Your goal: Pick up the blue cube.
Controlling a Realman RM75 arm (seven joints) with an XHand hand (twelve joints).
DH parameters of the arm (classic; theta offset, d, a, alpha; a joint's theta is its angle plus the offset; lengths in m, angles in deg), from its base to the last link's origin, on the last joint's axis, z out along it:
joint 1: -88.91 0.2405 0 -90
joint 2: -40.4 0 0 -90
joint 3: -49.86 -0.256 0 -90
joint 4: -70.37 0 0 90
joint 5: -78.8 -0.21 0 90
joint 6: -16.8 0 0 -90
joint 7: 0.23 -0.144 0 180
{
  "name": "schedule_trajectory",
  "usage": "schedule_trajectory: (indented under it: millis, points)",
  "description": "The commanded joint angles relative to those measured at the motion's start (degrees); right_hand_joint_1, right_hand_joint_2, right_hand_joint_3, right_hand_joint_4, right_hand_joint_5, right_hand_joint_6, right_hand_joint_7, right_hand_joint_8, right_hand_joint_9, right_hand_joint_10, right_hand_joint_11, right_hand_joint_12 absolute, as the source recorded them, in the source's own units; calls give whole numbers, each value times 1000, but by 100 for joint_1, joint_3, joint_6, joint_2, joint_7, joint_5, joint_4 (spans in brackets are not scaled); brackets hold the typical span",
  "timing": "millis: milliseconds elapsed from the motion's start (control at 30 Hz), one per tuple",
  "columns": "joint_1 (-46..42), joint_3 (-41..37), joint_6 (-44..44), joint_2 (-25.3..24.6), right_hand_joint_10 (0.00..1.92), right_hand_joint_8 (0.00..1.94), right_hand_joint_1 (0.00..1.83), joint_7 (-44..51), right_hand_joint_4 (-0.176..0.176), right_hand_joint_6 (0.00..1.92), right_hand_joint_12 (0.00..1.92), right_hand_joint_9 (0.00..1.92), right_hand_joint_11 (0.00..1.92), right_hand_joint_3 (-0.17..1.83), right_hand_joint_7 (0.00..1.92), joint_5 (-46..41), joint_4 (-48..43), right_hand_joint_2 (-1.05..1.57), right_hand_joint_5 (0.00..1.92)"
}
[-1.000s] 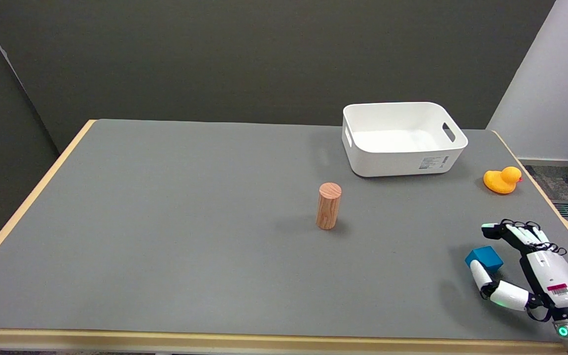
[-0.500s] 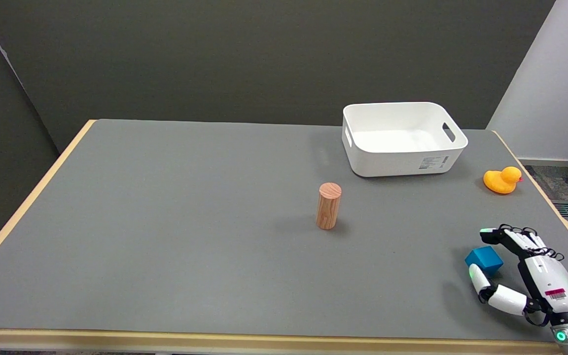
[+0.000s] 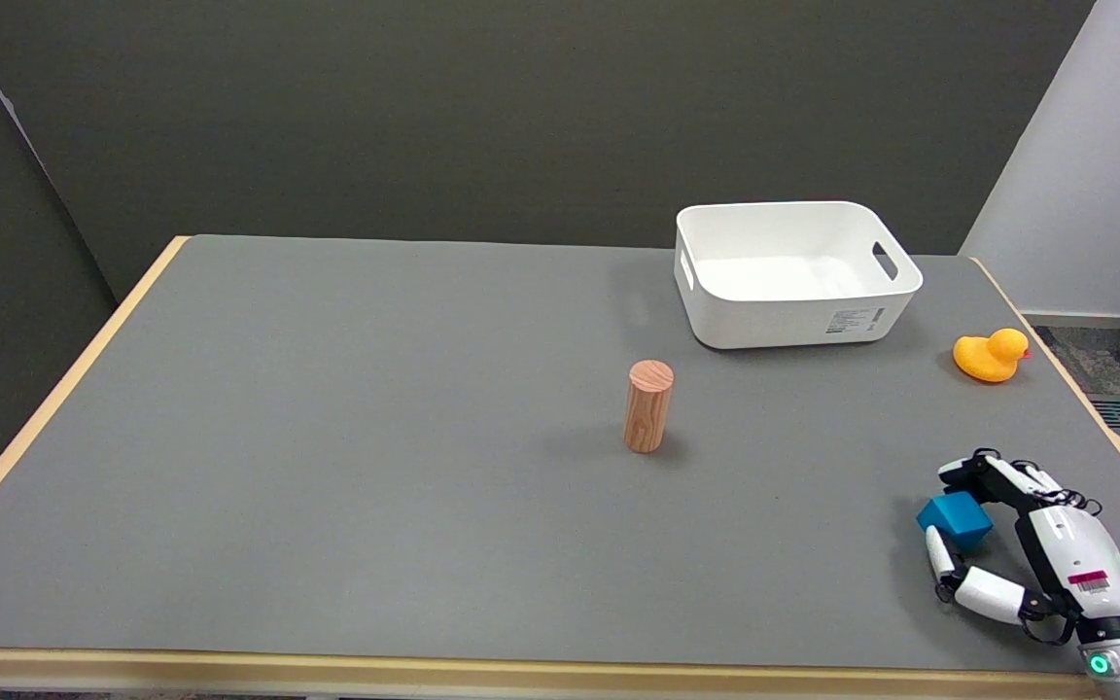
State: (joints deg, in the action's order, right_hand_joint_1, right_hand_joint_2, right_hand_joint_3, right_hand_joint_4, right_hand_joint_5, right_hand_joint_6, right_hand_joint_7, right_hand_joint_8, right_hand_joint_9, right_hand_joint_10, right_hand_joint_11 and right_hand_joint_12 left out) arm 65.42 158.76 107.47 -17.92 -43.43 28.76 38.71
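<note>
We see cube (image 3: 955, 518) on bench (image 3: 327, 437), near right corner, tilted. Right hand (image 3: 1017, 535) cups it: fingers (image 3: 968, 473) at far side, thumb at near side, both seem touching; firm pinch or not, we cannot tell. Cylinder (image 3: 648, 406), bin (image 3: 793, 272), duck (image 3: 990, 355) well apart; nothing blocks lift.

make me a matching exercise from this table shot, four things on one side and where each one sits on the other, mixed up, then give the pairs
Things:
1. blue cube
2. wooden cylinder
3. white bin
4. yellow duck

Places:
A. far right, near the table edge
B. upright near the middle of the table
C. between the right hand's fingers, near right corner
D. far side of the table, open top, nothing seen inside

Pairs: 1-C, 2-B, 3-D, 4-A
</note>
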Motion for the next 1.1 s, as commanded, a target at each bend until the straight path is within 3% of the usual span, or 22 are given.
schedule_trajectory:
  millis: [33,100,200,267,333,500,600,700,767,1100]
  points:
    - [79,6,-37,-36,1236,1303,1253,25,-91,1097,1541,643,382,447,776,32,-38,993,465]
    - [94,6,-36,-36,1246,1368,1325,25,-90,1115,1558,657,394,351,790,32,-38,1036,479]
    - [126,-3,-4,-36,1177,1398,1168,25,-145,1552,1459,737,502,79,823,32,-39,1252,512]
    - [145,-42,57,-36,1211,1424,1164,33,-138,1529,1517,746,511,101,805,31,-71,1242,536]
    - [184,-51,170,-27,1362,1508,1171,33,-173,1503,1696,713,458,221,697,-8,-103,1186,628]
    - [322,-162,487,41,1517,1555,1170,33,-176,1526,1785,725,483,308,684,-16,-253,1149,636]
    - [376,-264,597,98,1558,1561,1171,33,-176,1533,1825,741,501,346,688,5,-460,1131,639]
    - [405,-333,618,198,1610,1577,1318,42,-176,1557,1829,607,507,311,688,41,-763,1140,604]
    - [413,-377,618,299,1632,1605,1319,95,-176,1578,1890,603,500,408,687,64,-1000,1097,606]
    - [491,-840,-37,998,1663,1621,1316,722,-176,1593,1915,601,521,442,678,265,-2512,1087,599]
